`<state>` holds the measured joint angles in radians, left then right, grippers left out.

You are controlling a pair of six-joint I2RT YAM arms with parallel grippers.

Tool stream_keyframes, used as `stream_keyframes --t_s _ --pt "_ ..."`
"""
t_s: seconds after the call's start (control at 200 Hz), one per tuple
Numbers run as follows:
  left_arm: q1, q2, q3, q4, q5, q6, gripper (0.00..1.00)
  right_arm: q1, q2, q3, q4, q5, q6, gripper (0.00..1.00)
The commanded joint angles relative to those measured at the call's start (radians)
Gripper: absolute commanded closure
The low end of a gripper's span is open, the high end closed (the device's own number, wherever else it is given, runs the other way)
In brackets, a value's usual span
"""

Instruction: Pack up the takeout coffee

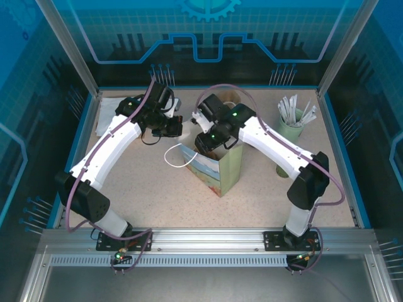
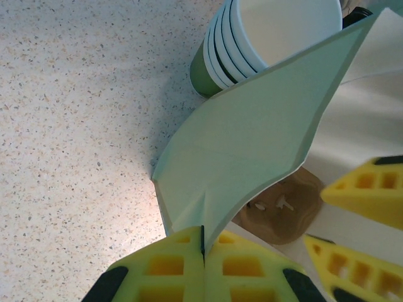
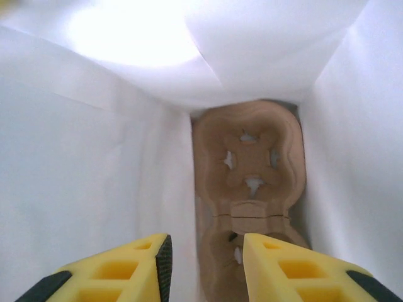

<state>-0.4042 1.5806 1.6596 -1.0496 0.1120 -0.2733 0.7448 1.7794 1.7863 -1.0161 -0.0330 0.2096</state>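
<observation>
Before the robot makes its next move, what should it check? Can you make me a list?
1. bag upright: ok.
2. left gripper shut on the bag's edge: ok.
3. right gripper open, nothing between its fingers: ok.
4. cup carrier at the bag's bottom: ok.
5. coffee in the carrier: not ok, the holes that show look empty.
6. stack of cups clear of the bag: cannot tell.

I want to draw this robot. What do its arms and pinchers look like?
The left arm and right arm are white with black joints. A purple cable loops along each, and green lights glow near the wrists. The left gripper and right gripper have yellow fingers with square holes and black trim.
</observation>
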Motion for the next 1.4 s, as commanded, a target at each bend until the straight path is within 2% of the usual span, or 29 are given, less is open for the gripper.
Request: stream_keyframes --t_s 0.0,0.445,1.021,1.161,1.396 --pt "-0.008 -0.002 0.015 -0.046 -0.005 -0.024 0.98 -0.009 -0.075 0.056 0.014 -0.053 0.038 0.63" --pt "-0.008 0.003 0.036 -0.07 -0.036 -0.014 0.97 -0.039 -0.273 0.088 0.059 -0.103 0.107 0.61" --pt "-0.008 0.01 0.068 -0.09 -0.052 -0.018 0.95 -0.214 -0.577 -0.039 0.039 -0.257 0.158 0.54" --pt "-0.008 0.015 0.081 -0.097 -0.06 -0.02 0.95 -0.271 -0.646 -0.08 0.005 -0.214 0.15 0.51" --pt "-0.008 0.024 0.104 -0.109 -0.063 -0.019 0.91 -0.416 -0.715 -0.164 -0.111 -0.035 0.104 0.47"
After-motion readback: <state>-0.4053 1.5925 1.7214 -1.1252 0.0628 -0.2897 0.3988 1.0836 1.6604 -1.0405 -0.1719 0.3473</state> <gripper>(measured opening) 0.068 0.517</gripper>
